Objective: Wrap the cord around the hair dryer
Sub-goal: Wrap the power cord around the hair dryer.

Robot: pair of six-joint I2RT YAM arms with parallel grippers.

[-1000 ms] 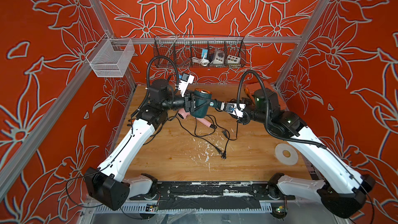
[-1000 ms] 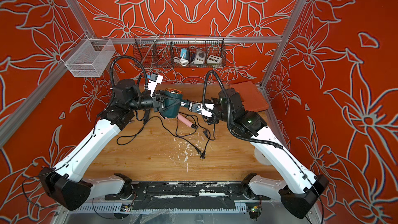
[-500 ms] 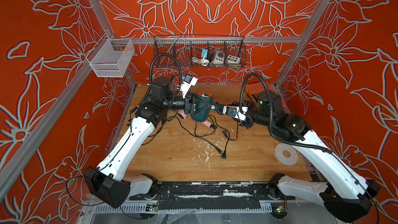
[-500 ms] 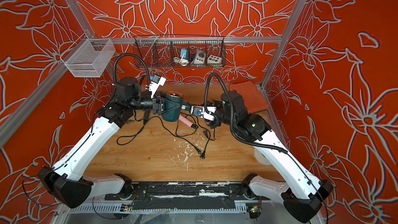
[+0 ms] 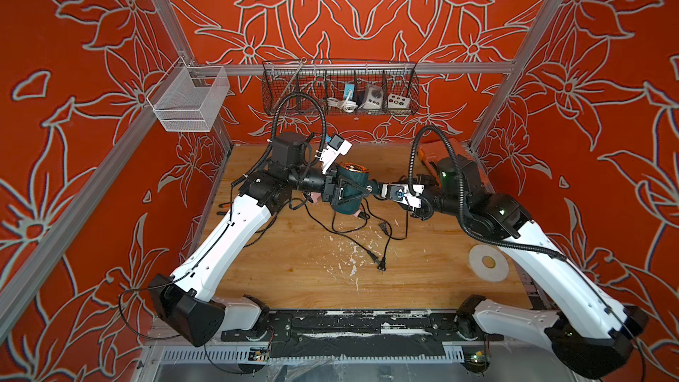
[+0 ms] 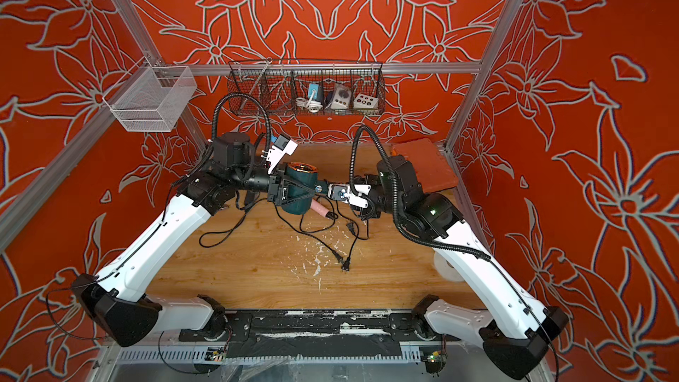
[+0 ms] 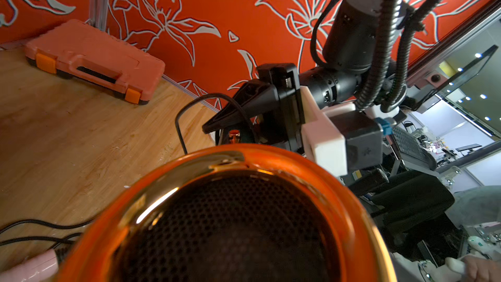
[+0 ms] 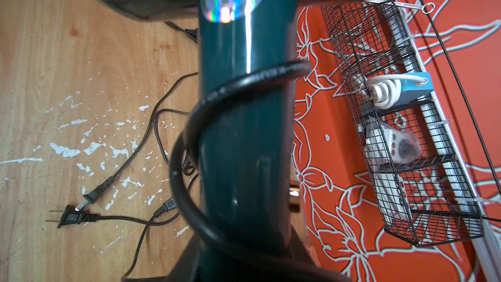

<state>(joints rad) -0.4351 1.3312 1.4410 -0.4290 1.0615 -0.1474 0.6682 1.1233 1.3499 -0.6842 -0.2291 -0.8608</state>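
Observation:
The hair dryer (image 5: 349, 178) (image 6: 299, 178), dark teal with a copper rim (image 7: 189, 164), hangs above the back of the table between both arms. My left gripper (image 5: 352, 192) (image 6: 299, 192) straddles its barrel; the barrel hides the fingertips, so I cannot see whether they press on it. My right gripper (image 5: 374, 189) (image 6: 319, 189) is shut on the end of the handle (image 8: 244, 145). The thick black cord (image 8: 244, 80) spirals loosely round the handle and drops toward the table (image 5: 404, 270).
An orange tool case (image 5: 426, 152) (image 7: 89, 58) lies at the back right. A pink-handled appliance (image 6: 320, 209) and thin loose cords with plugs (image 5: 382, 264) lie under the dryer. A white tape roll (image 5: 488, 262) sits front right. Wire baskets (image 5: 338, 97) (image 5: 187, 104) hang on the walls.
The dryer has shifted slightly toward the front with both grippers. The right arm's elbow has swung outward to the right. The cords on the table lie as before.

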